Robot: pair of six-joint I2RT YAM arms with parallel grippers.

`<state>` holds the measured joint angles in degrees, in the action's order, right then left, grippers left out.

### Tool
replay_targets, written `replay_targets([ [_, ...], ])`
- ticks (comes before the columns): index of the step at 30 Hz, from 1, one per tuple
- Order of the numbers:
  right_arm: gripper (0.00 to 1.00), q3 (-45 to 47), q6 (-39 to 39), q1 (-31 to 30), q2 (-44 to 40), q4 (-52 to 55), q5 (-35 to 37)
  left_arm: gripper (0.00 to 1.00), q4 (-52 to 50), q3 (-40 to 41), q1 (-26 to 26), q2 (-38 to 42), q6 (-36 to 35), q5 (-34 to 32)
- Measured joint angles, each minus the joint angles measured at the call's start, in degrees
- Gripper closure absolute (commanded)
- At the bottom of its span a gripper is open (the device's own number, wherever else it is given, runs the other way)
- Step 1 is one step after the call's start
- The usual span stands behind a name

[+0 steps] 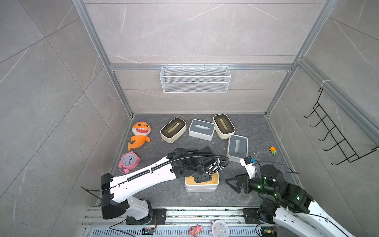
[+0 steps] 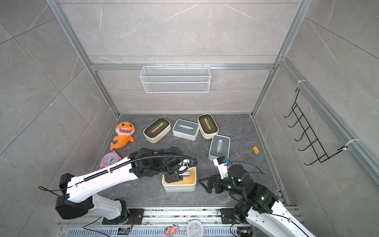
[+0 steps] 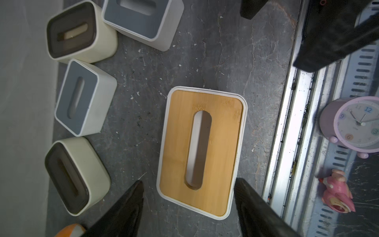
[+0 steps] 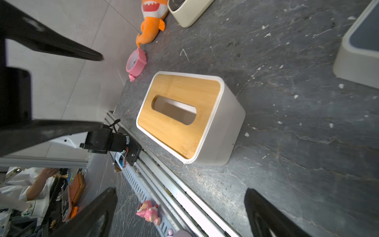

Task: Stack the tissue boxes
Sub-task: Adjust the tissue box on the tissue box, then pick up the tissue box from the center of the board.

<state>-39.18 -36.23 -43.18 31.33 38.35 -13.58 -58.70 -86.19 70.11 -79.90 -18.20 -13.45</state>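
Directly under left pincer (image 3: pixel 188 181): tan-lid tissue box (image 3: pixel 222 156).

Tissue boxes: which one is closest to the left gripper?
The wood-lid box, the only one with a tan lid, directly under the open left gripper. The grey-lid boxes and brown-lid boxes sit farther back.
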Motion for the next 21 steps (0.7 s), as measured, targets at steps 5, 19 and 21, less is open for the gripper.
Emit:
replay_targets([
  [5, 0.0, -10.97, 2.14, 2.14, 17.35, 2.47, 5.99, 0.0, 6.14, 5.27, -4.39, 5.75, 1.81, 0.35],
  [19, 0.08, -29.51, 7.78, 17.14, 50.45, 5.64, 18.62, 0.0, 15.04, -1.25, -25.4, 3.65, 4.42, 19.02],
  [21, 0.09, -30.27, 7.76, 18.18, 53.02, 5.27, 19.69, 0.0, 17.97, 2.08, -25.35, 4.02, 2.21, 23.52],
])
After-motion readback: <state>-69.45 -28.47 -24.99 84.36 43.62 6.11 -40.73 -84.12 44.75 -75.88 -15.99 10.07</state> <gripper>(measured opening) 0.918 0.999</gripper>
